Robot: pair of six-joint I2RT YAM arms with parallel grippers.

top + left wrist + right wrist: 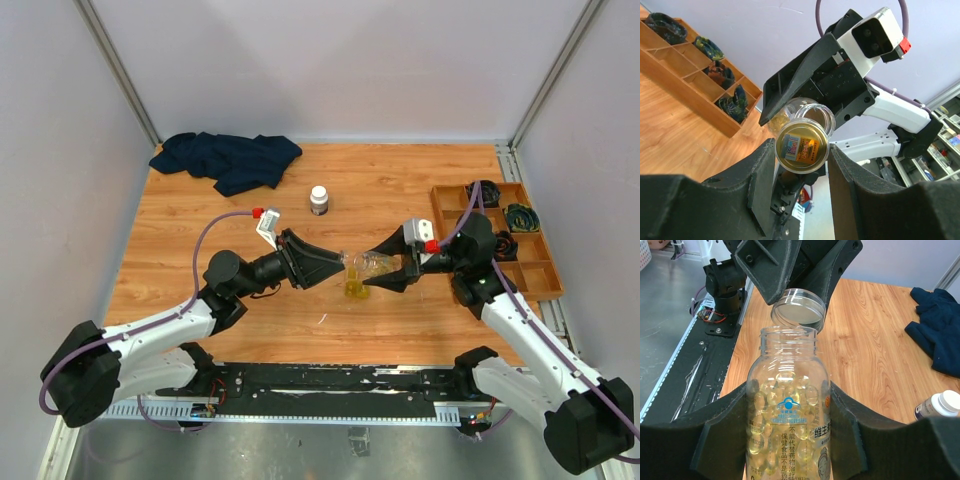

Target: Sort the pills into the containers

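Two hands meet mid-frame | your left hand (338, 266) pinches the clear lid (802, 147) | your right hand (376, 272) clamps the open pill bottle (787, 415), mouth facing the lid | wooden tabletop (400, 190) beneath | grey walls (330, 60) around

Cloth (228, 160) back left, capped bottle (319, 200) beside it, tray (532, 276) right, open bottle (355, 290) centre.

Straight ahead neither pincer has room: the left gripper (335, 268), closed on a clear lid (797, 310), faces the right gripper (380, 272), closed on the pill bottle (787, 410), lid just beside the bottle's mouth. Directly under both tips is bare table. Behind the right gripper stands the wooden tray (540, 278). Beyond the left gripper's far side stand a white-capped bottle (319, 200) and, farther, a dark cloth (228, 160); bare table (400, 190) lies between.
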